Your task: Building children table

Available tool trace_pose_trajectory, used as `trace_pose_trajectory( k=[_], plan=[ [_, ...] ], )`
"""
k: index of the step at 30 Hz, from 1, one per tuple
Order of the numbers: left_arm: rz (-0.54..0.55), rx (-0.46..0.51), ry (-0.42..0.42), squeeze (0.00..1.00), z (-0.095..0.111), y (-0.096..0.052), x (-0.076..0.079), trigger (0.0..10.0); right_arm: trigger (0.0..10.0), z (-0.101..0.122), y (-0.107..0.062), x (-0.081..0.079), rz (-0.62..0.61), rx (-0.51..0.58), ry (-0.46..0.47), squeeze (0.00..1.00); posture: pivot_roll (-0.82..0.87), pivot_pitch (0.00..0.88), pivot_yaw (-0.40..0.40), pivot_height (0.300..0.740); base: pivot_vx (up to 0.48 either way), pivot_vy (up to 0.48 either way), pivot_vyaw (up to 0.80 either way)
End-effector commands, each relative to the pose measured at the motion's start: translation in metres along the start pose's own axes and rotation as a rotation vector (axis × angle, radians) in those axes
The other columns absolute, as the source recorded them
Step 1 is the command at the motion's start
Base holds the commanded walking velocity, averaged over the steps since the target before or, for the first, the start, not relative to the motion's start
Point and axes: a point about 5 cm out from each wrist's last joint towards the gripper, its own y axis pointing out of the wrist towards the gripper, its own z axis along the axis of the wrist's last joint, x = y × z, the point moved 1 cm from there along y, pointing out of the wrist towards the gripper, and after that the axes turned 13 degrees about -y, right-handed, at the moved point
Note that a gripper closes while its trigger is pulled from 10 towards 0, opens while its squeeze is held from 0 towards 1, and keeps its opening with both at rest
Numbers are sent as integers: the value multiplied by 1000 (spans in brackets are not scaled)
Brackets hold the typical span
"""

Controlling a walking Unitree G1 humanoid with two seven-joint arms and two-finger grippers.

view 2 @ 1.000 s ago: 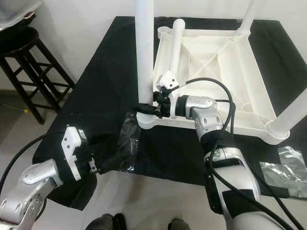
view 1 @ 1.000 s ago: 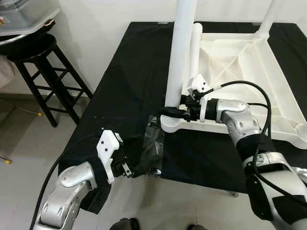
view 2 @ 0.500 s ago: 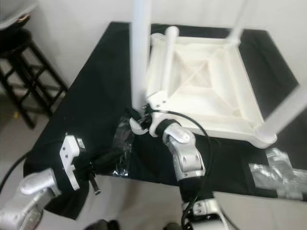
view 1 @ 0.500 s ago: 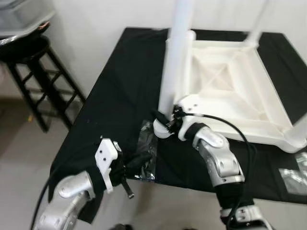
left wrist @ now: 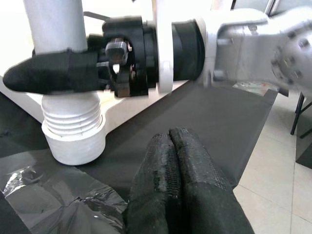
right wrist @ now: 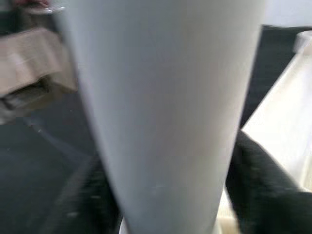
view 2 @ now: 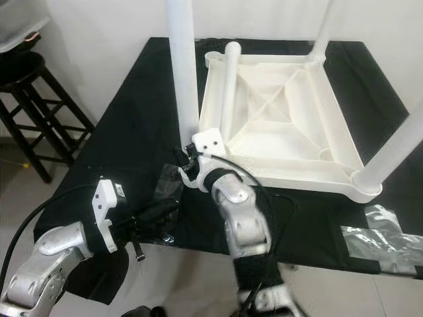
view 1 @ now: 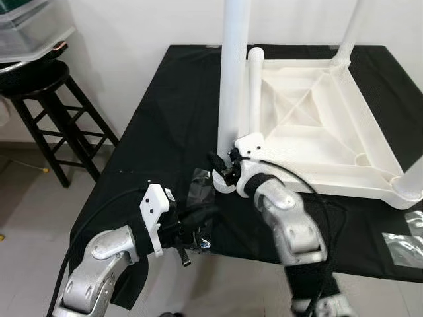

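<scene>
I've got the children's table top [view 1: 317, 125] lying upside down on the black-draped bench [view 1: 165, 125], so the corner sockets face up and legs can be screwed in from above. My right pincer [view 1: 221, 166] sits at the near-left corner, its fingers clamped either side of the upright white leg [view 1: 234, 72] just above its threaded socket, likely to twist it home. That leg's long axis is vertical, pointing up; a loose leg [view 1: 254, 92] lies flat along the left rim, pointing far. Left pincer [left wrist: 171, 146] is closed on nothing, parked low by the crumpled plastic wrap [view 1: 198, 198] at the near bench edge.
</scene>
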Motion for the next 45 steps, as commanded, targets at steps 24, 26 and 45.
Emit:
trace_pose_trajectory(
  k=[24, 26, 45],
  plan=[
    [-1, 6, 17, 0, -2, 10, -8, 10000, 1451, 25, 6, 61, 718, 105, -81, 0, 56, 117, 12, 740, 0, 0, 0],
    [8, 14, 20, 0, -2, 9, -7, 3608, 0, 23, 7, 63, 749, 85, -89, 0, 61, 120, 5, 740, 0, 0, 0],
    [156, 7, 21, 0, -4, 1, -19, 10000, 0, -27, -5, 56, 351, -120, -28, 0, 10, 136, 7, 740, 0, 0, 0]
  ],
)
